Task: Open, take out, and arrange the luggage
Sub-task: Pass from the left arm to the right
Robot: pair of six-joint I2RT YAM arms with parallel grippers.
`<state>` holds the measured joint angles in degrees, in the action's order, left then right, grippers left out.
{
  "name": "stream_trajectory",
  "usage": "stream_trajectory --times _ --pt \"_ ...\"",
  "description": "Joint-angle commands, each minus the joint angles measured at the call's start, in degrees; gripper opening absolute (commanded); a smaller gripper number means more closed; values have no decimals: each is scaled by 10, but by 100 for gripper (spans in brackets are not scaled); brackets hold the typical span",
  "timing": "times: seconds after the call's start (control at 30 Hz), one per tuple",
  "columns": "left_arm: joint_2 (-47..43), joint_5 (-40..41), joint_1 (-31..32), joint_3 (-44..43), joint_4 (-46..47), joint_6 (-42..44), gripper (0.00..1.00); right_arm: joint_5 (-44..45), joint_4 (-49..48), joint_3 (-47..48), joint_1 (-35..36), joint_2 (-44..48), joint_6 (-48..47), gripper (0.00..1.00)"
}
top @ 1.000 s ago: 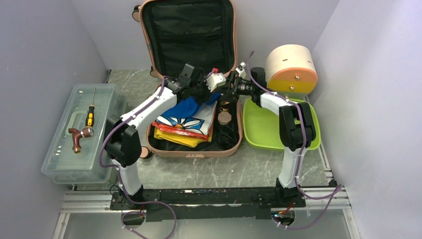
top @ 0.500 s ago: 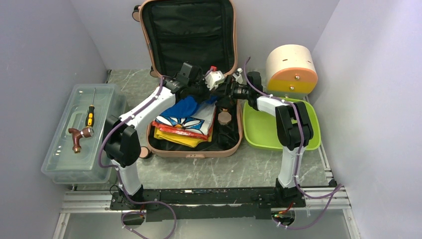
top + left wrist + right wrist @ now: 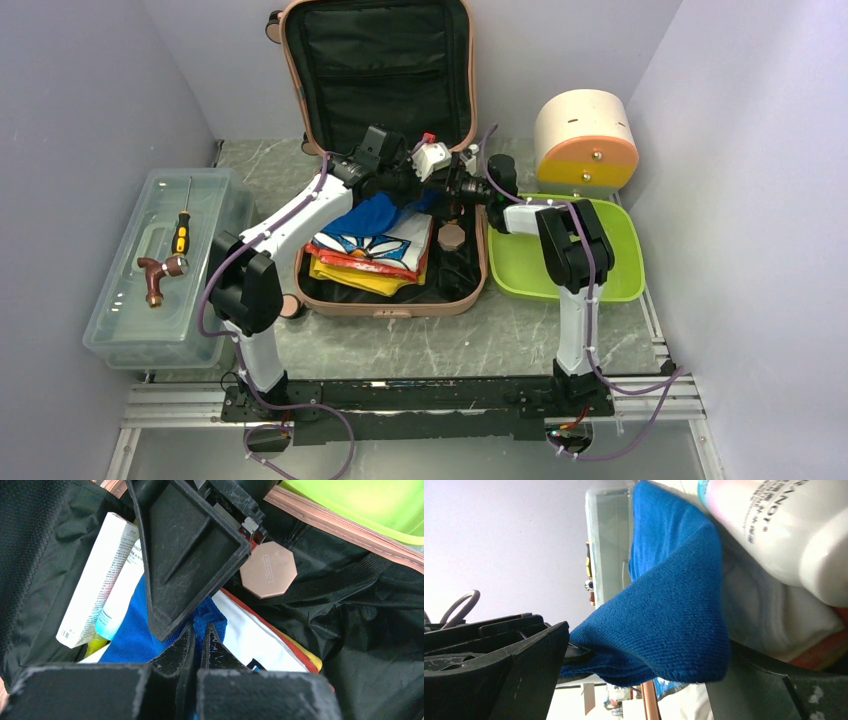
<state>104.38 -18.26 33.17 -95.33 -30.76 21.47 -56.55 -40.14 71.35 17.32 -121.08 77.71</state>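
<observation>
The luggage (image 3: 400,308) lies open at the centre of the table (image 3: 420,345), just beyond the arm bases, with its lid (image 3: 380,70) upright against the back wall. Its near half holds folded clothes (image 3: 370,260), partly covered by the left arm. Beside them on the black lining lies an octagonal copper-toned disc (image 3: 268,570). Farther in, the left gripper (image 3: 200,630) is pressed together on a fold of blue cloth (image 3: 130,630), held up from the stack. The right gripper (image 3: 452,188) meets it from the right, jaws spread wide to either side of the same fold; whether they touch it cannot be told. One of its fingers (image 3: 190,555) fills much of the left wrist view and hides the lining behind. Past it lie a white box (image 3: 95,580) and a tube (image 3: 117,595), their print too small to read. From above, the two grippers overlap and their tips are hidden. At left, a clear bin (image 3: 130,330) carries a screwdriver (image 3: 181,230) and a brown tool (image 3: 160,272) of unclear kind. At right, a green tray (image 3: 520,270) sits just beside the luggage, partly under the right arm. Behind it stands a cream-and-orange drum (image 3: 585,135).
</observation>
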Motion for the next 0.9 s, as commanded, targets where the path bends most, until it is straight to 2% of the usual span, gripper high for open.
stream_trajectory --times 0.0,0.17,0.2,0.4,0.53,0.6,0.67,0.8,0.87 --pt "-25 -21 -2 -4 20 -14 0 -3 -101 -4 14 -8 59 100" --pt "-19 -29 -2 -5 17 -15 0 0 -161 1 22 -26 102 100" --pt "-19 -32 -2 -6 15 -15 4 2 -166 1 22 -26 106 100" --pt "-32 -76 -2 5 8 -3 56 3 -166 -2 20 -14 104 100" --pt "-46 -116 -2 12 -3 12 76 5 -136 -6 17 6 81 100" --pt "-54 -133 -2 11 -13 21 83 3 -98 -2 15 16 53 100" --pt "-63 -141 -5 11 -21 31 90 1 -13 8 13 30 1 100" --pt "-87 -146 -41 12 -32 29 96 5 168 34 12 62 -167 100" --pt "-105 -150 -76 20 -35 26 98 5 213 36 12 76 -221 100"
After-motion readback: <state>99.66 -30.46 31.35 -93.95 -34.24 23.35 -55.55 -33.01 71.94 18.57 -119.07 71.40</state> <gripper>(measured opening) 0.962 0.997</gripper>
